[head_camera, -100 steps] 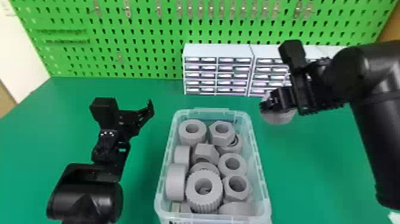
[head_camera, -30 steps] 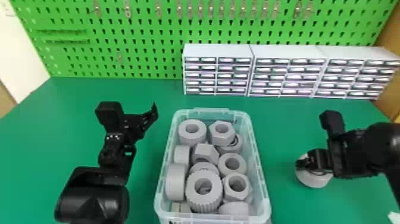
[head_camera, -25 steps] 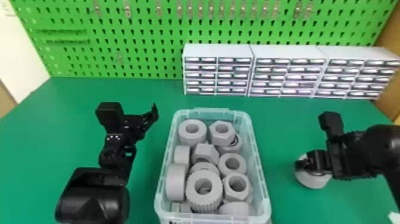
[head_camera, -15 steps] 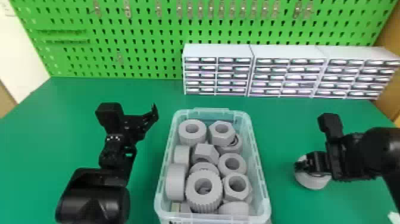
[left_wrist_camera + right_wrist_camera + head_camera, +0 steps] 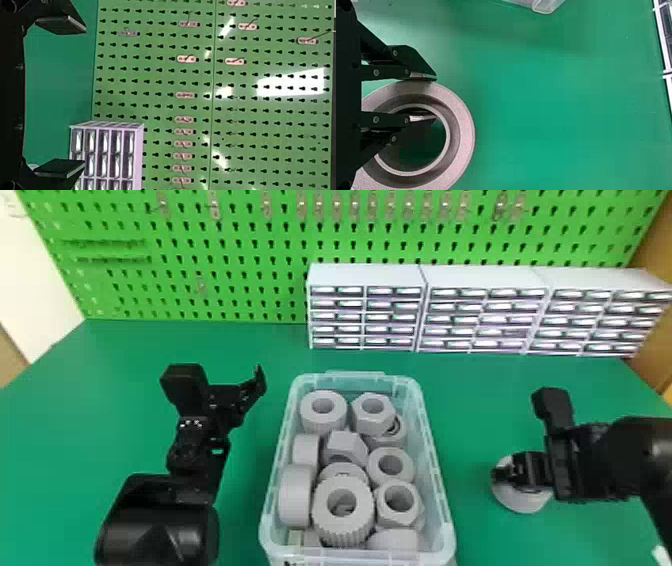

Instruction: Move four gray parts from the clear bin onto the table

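- lower parts partly hidden under others
- near wall of bin cut off by head view's bottom edge
- ring partly hidden behind right gripper
- drawer fronts blurred

Behind a flat, matte green tabletop rises a bright-green perforated pegboard with metal hooks, fronted by three white box-shaped cabinets of small drawers, a pale cream wall at left.
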